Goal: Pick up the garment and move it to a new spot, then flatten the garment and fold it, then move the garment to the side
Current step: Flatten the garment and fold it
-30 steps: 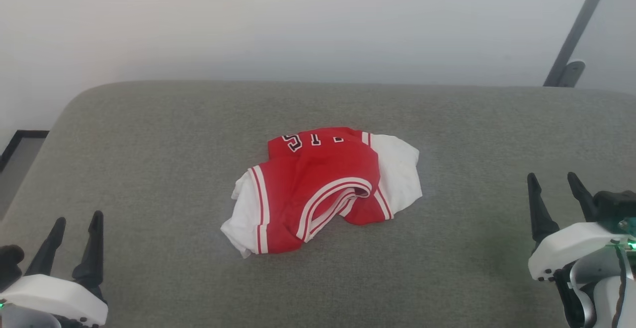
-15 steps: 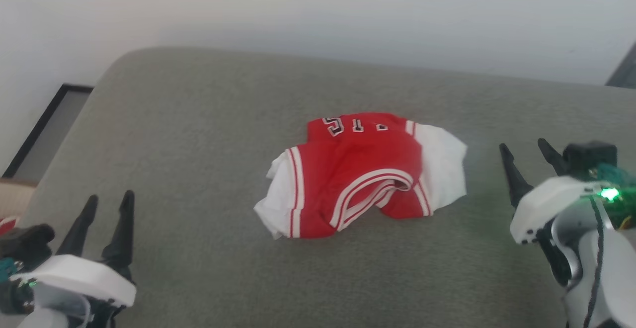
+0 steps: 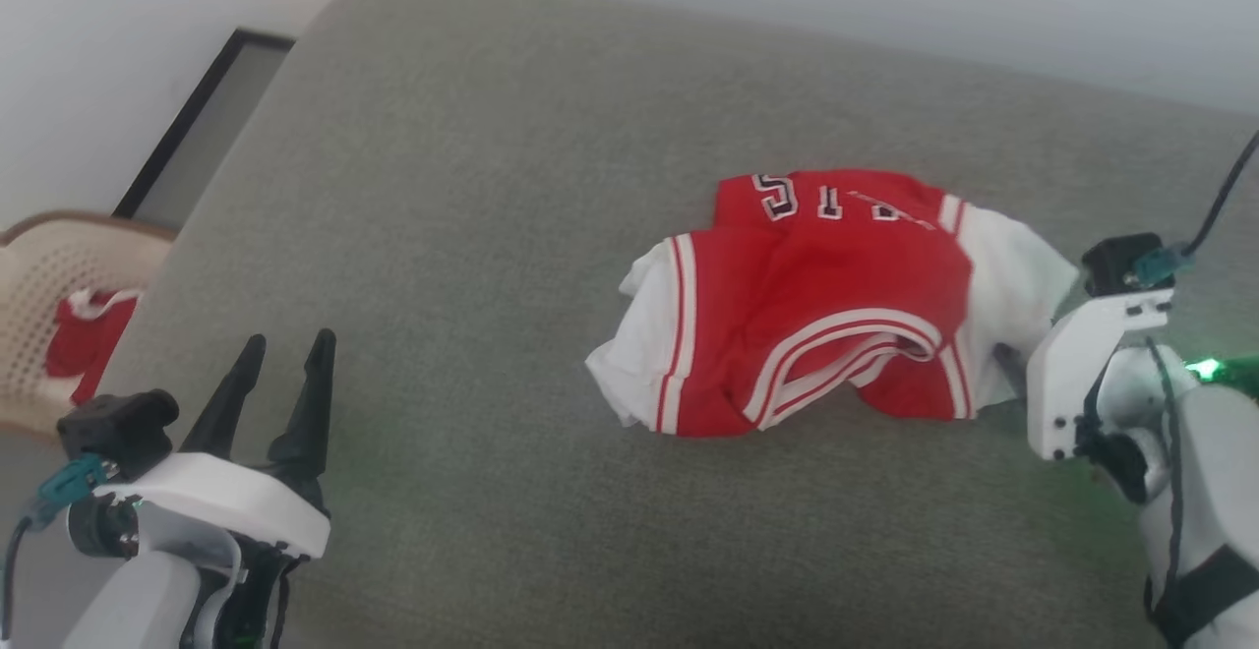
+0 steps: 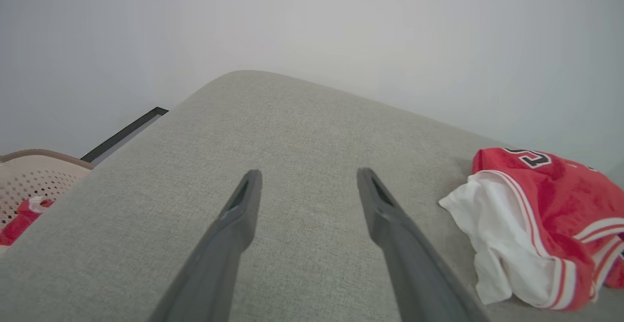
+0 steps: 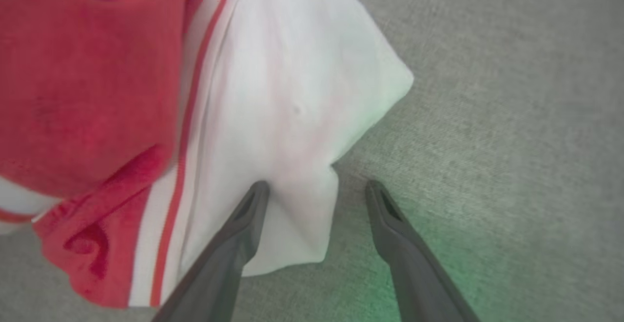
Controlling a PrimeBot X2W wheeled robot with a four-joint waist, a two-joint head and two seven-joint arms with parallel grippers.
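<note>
Matt cloth garment (image 3: 816, 305), woven couch (image 3: 472, 187)

The garment (image 4: 551, 205) is cut off by the left wrist view's right edge and is blurred in the right wrist view. Its lettering (image 3: 826, 199) is partly folded away and cannot be read. The basket (image 3: 39, 275) is cut by the head view's left edge.

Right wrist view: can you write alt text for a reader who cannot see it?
The open right hand is poised at the white side panel of the crumpled red garment. One finger is over the white cloth and the other over the grey fabric surface. Whether it touches the cloth is unclear.
</note>
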